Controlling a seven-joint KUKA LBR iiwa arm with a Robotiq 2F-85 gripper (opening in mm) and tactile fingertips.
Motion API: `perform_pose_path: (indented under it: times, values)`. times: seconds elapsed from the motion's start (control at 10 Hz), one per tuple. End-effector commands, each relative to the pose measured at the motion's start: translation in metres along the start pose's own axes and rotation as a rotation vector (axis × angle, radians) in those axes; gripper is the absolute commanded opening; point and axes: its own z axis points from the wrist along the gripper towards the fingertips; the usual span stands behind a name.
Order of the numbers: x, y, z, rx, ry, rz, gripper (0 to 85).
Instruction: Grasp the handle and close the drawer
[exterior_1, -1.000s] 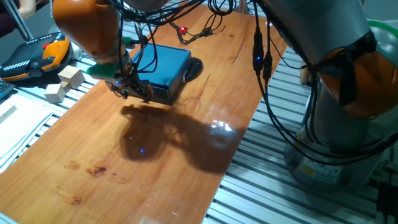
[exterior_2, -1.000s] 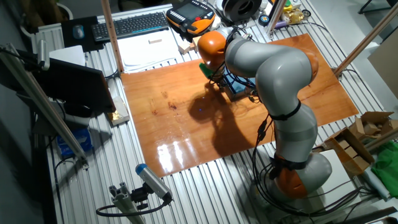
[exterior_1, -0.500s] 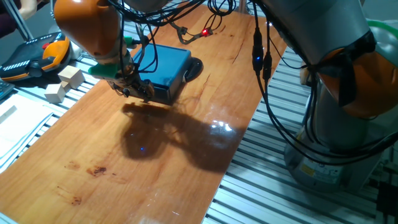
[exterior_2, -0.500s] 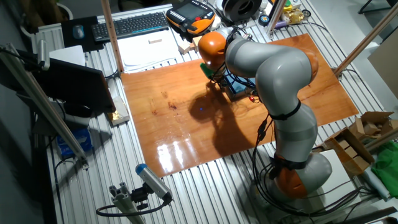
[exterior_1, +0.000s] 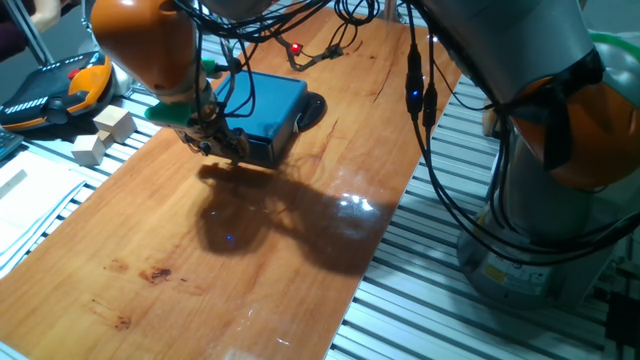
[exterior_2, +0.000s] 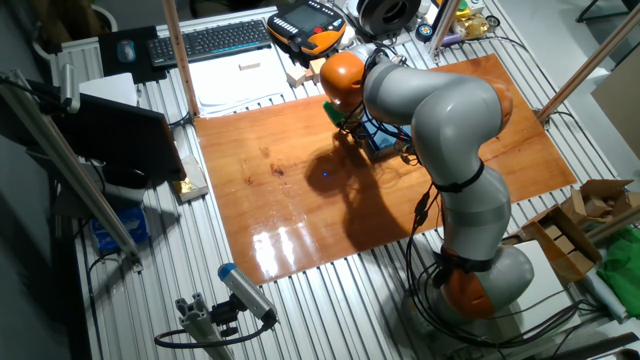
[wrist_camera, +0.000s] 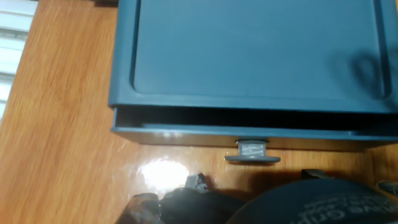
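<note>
In the hand view the drawer (wrist_camera: 186, 135) is a dark blue front panel that sticks out a narrow gap from under the blue box casing (wrist_camera: 249, 56). The handle (wrist_camera: 252, 152), a small grey knob, stands free on the panel. My gripper (wrist_camera: 254, 179) is just in front of the knob, with dark fingertips (wrist_camera: 198, 182) either side of it and not touching it. It looks open. In one fixed view the gripper (exterior_1: 222, 145) hangs at the near face of the box (exterior_1: 268, 100) and hides the drawer front. The other fixed view shows the gripper (exterior_2: 352, 130) at the box.
Two wooden blocks (exterior_1: 102, 135) and an orange-black pendant (exterior_1: 60, 88) lie left of the wooden table. A black round object (exterior_1: 314, 106) sits to the right of the box. Cables with a red light (exterior_1: 296, 47) hang over the far end. A keyboard (exterior_2: 210, 40) lies beyond the table.
My gripper has crept slightly toward the box front. The box has not visibly moved.
</note>
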Motion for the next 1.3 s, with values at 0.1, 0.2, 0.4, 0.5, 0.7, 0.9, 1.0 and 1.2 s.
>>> perform_pose_path:
  times: [0.1, 0.2, 0.4, 0.5, 0.7, 0.9, 1.0, 1.2]
  values:
    - [-0.0007, -0.0008, 0.0023, 0.0, 0.0, 0.002, 73.3]
    - [-0.0014, -0.0014, 0.0035, -0.001, 0.0, 0.002, 73.0]
    - [-0.0023, -0.0022, 0.0041, 0.0, -0.004, 0.002, 70.0]
    - [-0.0028, -0.0025, 0.0042, 0.0, -0.007, 0.002, 69.3]
    - [-0.004, -0.0028, 0.0067, -0.003, -0.009, 0.001, 68.3]
    - [-0.0054, -0.0033, 0.0077, -0.002, -0.011, 0.0, 68.0]
    - [-0.0057, -0.0035, 0.0081, -0.002, -0.012, 0.0, 68.0]
    - [-0.0061, -0.0036, 0.0087, -0.003, -0.014, -0.002, 64.7]
